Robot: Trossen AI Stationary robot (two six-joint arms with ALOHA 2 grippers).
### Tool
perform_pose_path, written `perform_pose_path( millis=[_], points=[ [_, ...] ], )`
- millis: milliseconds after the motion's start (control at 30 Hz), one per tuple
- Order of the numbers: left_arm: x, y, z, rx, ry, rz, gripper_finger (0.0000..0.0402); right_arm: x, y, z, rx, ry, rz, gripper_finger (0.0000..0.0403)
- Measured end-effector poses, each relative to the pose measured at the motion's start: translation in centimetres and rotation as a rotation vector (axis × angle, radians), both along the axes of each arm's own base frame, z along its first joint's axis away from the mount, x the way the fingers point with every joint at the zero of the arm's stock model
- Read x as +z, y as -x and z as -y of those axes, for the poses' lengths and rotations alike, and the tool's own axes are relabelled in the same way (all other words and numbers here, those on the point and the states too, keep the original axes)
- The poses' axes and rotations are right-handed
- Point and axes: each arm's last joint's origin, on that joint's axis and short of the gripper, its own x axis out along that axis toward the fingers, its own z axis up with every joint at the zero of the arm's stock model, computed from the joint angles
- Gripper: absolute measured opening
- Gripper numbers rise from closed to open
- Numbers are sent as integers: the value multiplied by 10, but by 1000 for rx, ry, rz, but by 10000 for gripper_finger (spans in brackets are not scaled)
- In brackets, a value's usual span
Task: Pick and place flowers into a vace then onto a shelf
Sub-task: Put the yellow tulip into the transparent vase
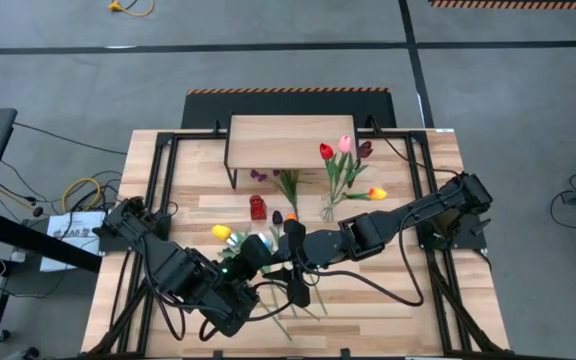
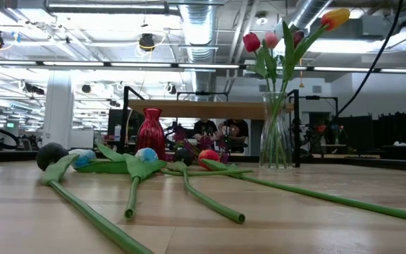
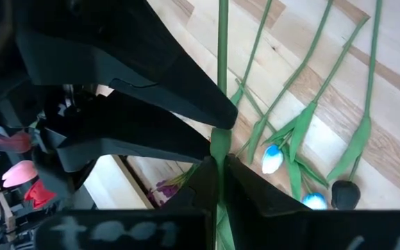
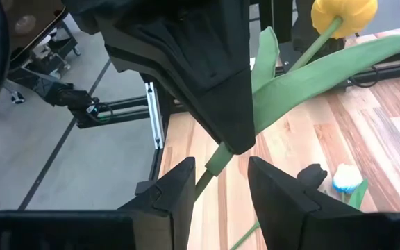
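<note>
A yellow tulip (image 4: 342, 14) with a long green leaf (image 4: 325, 69) hangs in the air over the table's near middle, and my left gripper (image 3: 222, 173) is shut on its stem. My right gripper (image 4: 221, 177) is open, one finger on either side of the same stem (image 4: 214, 163), close by the left fingers (image 4: 207, 83). A clear glass vase (image 2: 277, 134) at the back right holds several tulips (image 1: 345, 143). The wooden shelf (image 1: 290, 142) stands on black legs at the far edge. Loose flowers (image 2: 132, 166) lie flat on the table. My left gripper pinches the yellow tulip's stem (image 3: 221, 142) between its two fingers, where the leaf wraps it, some way below the head. The fingers slant downward and lie across the stem. The tulip is lifted clear of the table, and its stem runs on past the fingers (image 3: 222, 42).
A small red vase (image 2: 151, 134) stands near the table's middle, in front of the shelf. Several stems (image 2: 210, 201) reach toward the near edge, with black (image 2: 51, 155), blue (image 2: 146, 154) and orange (image 2: 208, 155) heads behind them. Black frame rails (image 1: 158, 190) run along both sides.
</note>
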Motion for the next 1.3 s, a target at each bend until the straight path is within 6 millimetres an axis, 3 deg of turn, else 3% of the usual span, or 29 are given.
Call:
perform_pose_path(
  millis=[200, 400, 700, 1000, 1300],
  points=[
    [0, 0, 0, 1, -3, 2, 0, 0, 0, 0, 2, 1, -1, 99],
    [0, 0, -1, 10, -19, 14, 0, -1, 0, 0, 7, 10, -4, 15],
    [1, -2, -1, 84, 29, 64, 8, -1, 0, 0, 9, 16, -3, 2],
    [3, -5, -2, 104, 44, 100, 121, -1, 1, 0, 13, 19, -5, 1],
    [10, 1, 7, 125, -72, 237, 218, -5, 3, 1, 2, 22, -53, 0]
  ],
)
